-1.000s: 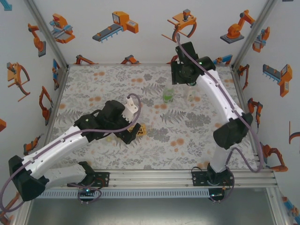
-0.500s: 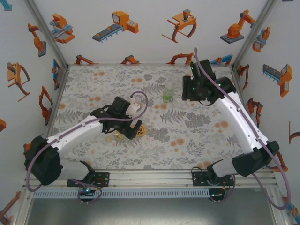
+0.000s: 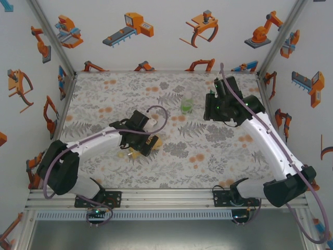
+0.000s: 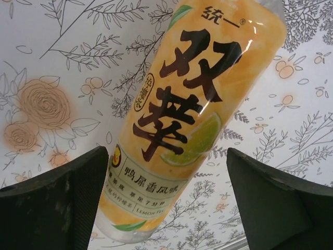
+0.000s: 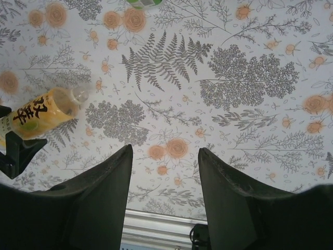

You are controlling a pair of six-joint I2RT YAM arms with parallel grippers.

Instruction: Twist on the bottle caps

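Observation:
The amber bottle (image 4: pixel 187 120) with a yellow label lies on its side on the flowered table. My left gripper (image 4: pixel 166 200) straddles its lower half, jaws open. The left finger (image 4: pixel 57 203) is close against the label and a gap remains before the right finger (image 4: pixel 281 203). From above, the left gripper (image 3: pixel 141 144) sits over the amber bottle (image 3: pixel 130 152) left of centre. The short green bottle (image 3: pixel 186 105) stands upright further back. My right gripper (image 5: pixel 165 150) hangs open and empty above bare table, with the amber bottle (image 5: pixel 44 112) to its left. The bottle caps are out of view.
The right arm's wrist (image 3: pixel 223 107) hovers at the back right, just right of the green bottle. The metal rail (image 3: pixel 171 197) runs along the near edge. Walls close off the left, back and right sides.
My left gripper has come down around the amber bottle and its jaws have narrowed. The right gripper has swung from the back wall toward the right and nearer.

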